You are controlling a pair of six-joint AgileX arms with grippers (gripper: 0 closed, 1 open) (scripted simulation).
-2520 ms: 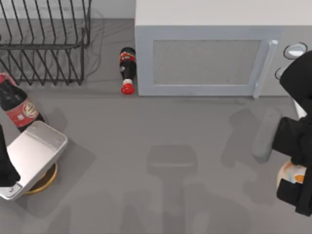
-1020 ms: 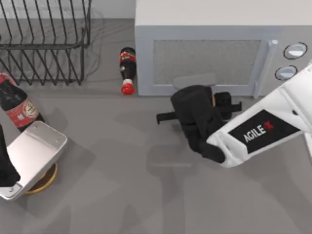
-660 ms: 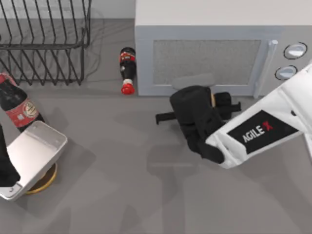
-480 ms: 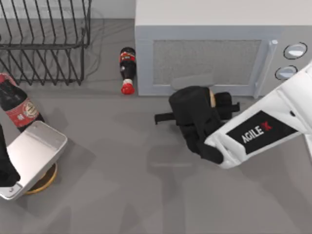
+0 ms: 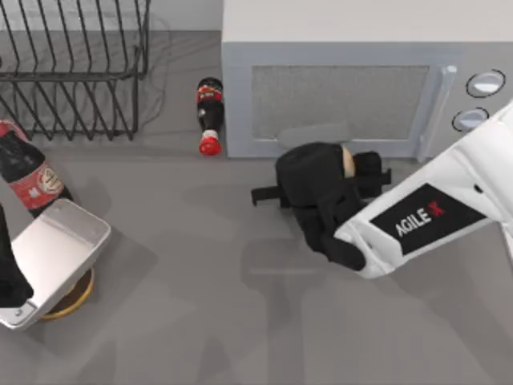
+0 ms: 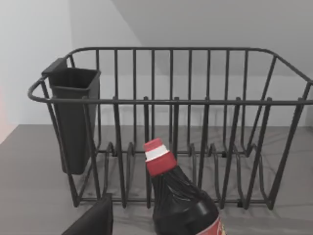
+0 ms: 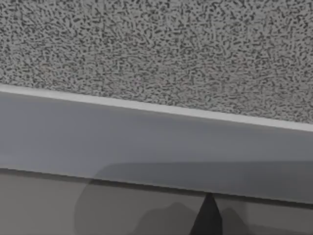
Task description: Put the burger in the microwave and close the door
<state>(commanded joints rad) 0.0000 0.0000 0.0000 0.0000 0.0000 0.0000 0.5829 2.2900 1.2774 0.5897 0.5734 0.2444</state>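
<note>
The right gripper [image 5: 346, 163] pinches the burger [image 5: 348, 160] just in front of the microwave [image 5: 361, 24], whose door [image 5: 337, 100] is shut, so loading looks blocked until it opens; the left arm idles at table left.

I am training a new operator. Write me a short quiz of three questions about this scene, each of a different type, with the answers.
1. True or false: the door of the microwave is open.
2. Which claw is at the microwave's front? A) left B) right
3. Fill in: a small bottle lies between the microwave and the wire ____.

Key: 1 false; 2 B, the right claw, with the burger showing at it; 3 rack.
</note>
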